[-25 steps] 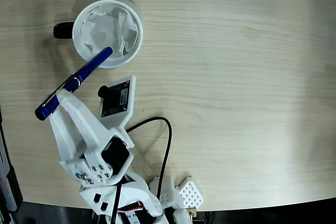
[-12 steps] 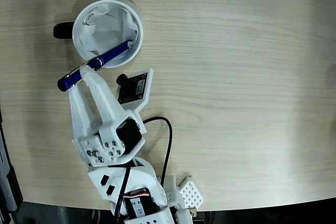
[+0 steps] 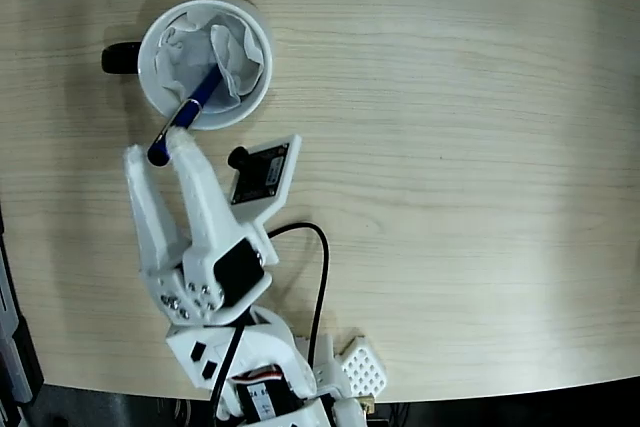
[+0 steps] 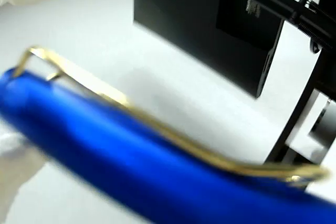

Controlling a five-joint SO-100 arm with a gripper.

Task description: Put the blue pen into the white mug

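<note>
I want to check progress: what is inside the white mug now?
Crumpled white paper lines the white mug, and one end of the blue pen pokes in over the rim. The mug's bottom is covered by paper.

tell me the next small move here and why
Probably draw the end effector back and away. In the fixed view the blue pen already leans over the white mug's rim with its tip in the paper lining, and the jaws look spread, one finger at the pen's lower end.
</note>
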